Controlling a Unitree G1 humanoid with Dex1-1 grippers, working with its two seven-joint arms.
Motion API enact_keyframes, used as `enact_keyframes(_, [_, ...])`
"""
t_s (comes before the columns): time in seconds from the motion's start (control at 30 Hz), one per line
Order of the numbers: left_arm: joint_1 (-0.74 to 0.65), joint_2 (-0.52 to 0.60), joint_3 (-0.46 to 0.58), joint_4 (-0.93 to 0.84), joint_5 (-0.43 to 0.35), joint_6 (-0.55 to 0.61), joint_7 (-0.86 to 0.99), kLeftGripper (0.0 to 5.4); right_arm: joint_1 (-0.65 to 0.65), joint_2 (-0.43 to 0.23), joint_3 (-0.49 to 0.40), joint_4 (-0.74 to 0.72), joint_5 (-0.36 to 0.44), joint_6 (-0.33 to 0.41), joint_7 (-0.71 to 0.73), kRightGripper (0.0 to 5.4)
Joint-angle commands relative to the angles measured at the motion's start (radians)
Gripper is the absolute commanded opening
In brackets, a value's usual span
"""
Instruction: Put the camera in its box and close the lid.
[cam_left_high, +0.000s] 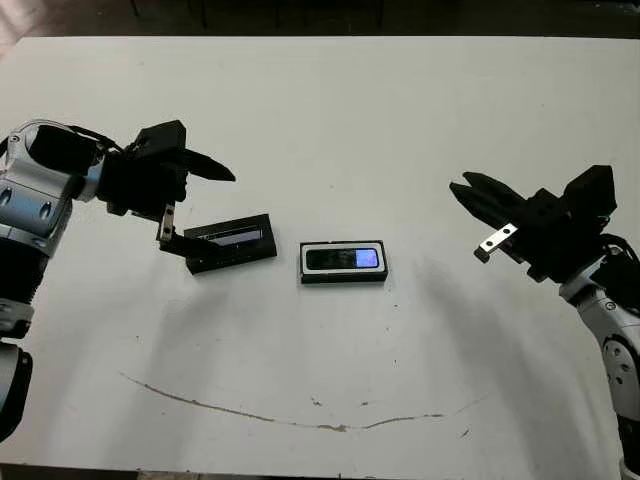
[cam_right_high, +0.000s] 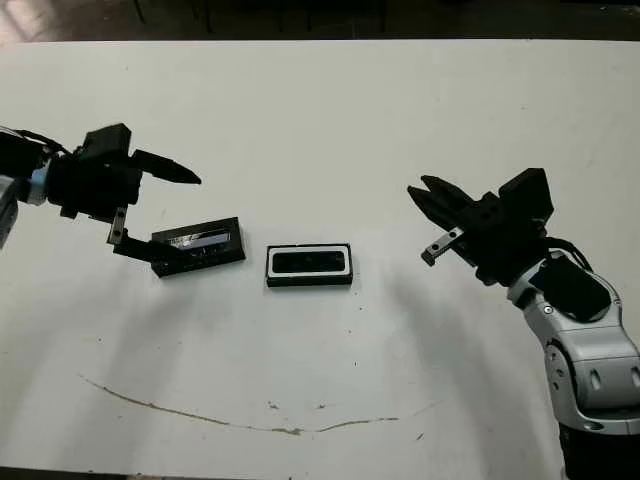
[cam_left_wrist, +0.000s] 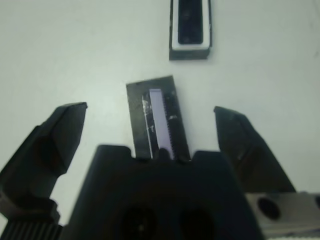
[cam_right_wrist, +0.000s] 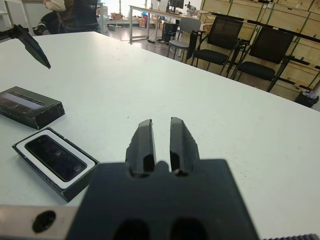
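Closest to the head camera is that thin brownish scuff line (cam_left_high: 300, 418) curving across the front of the white table (cam_left_high: 330, 110), nothing sitting on it. Past that, mid-table, the box (cam_left_high: 343, 262) lies flat with the camera (cam_left_high: 343, 259) already inside it, bluish reflection on its dark front at one end in the left eye view; the right eye view just shows it dark, with no reflection there. Just beside the box, on the robot's left, the lid (cam_left_high: 231, 242) rests on the table, silvery strip facing up, a small gap between the two. Left gripper (cam_left_wrist: 150, 125) hangs over the lid's near end with its fingers (cam_left_wrist: 60, 135) spread wide, either side of the lid and not touching it; its black body cuts off the lid's near end in the wrist view. Right gripper (cam_right_wrist: 161, 137) is well off to the right of the box, fingers nearly pressed together with only a thin slit between them, holding nothing.
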Motion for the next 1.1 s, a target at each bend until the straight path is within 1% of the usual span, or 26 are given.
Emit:
enact_keyframes(0.03, [0.037,-0.008,-0.012,0.037,0.04,-0.035,0.027,5.37,0.005,-0.01,0.006,0.003,0.001,0.024,-0.001,0.0])
enact_keyframes(0.3, [0.059,-0.021,-0.008,0.093,0.061,-0.071,0.066,5.37,0.01,-0.015,0.008,0.005,-0.004,0.021,0.003,0.0])
enact_keyframes(0.37, [0.062,-0.021,-0.008,0.106,0.068,-0.107,0.073,5.37,0.011,-0.013,0.006,0.008,0.0,0.015,0.007,0.0])
enact_keyframes(0.47, [0.065,-0.027,-0.006,0.125,0.067,-0.092,0.077,5.37,0.013,-0.01,0.006,0.017,-0.004,-0.004,0.012,0.0])
enact_keyframes(0.5, [0.069,-0.028,-0.003,0.127,0.064,-0.087,0.079,5.37,0.013,-0.013,0.007,0.015,-0.007,0.0,0.011,0.0])
enact_keyframes(0.57, [0.073,-0.028,-0.002,0.132,0.065,-0.124,0.078,5.37,0.014,-0.014,0.007,0.015,-0.008,0.005,0.01,0.0])
enact_keyframes(0.63, [0.075,-0.025,-0.005,0.132,0.069,-0.11,0.077,5.37,0.013,-0.013,0.005,0.015,-0.002,0.011,0.012,0.0])
enact_keyframes(0.7, [0.076,-0.028,0.0,0.142,0.055,-0.067,0.066,5.37,0.013,-0.012,0.005,0.018,-0.001,0.006,0.015,0.0])
enact_keyframes(0.8, [0.084,-0.027,0.007,0.156,0.05,-0.08,0.061,5.37,0.012,-0.015,0.003,0.019,-0.001,0.011,0.017,0.0])
enact_keyframes(0.87, [0.092,-0.026,0.01,0.155,0.047,-0.048,0.062,5.37,0.012,-0.018,0.003,0.018,-0.003,0.016,0.015,0.0])
enact_keyframes(1.0, [0.112,-0.015,0.008,0.156,0.064,-0.086,0.071,5.37,0.013,-0.017,0.004,0.026,-0.006,0.006,0.018,0.0])
enact_keyframes(1.1, [0.119,-0.012,0.006,0.163,0.073,-0.065,0.072,5.37,0.012,-0.018,0.005,0.039,-0.009,-0.015,0.03,0.0])
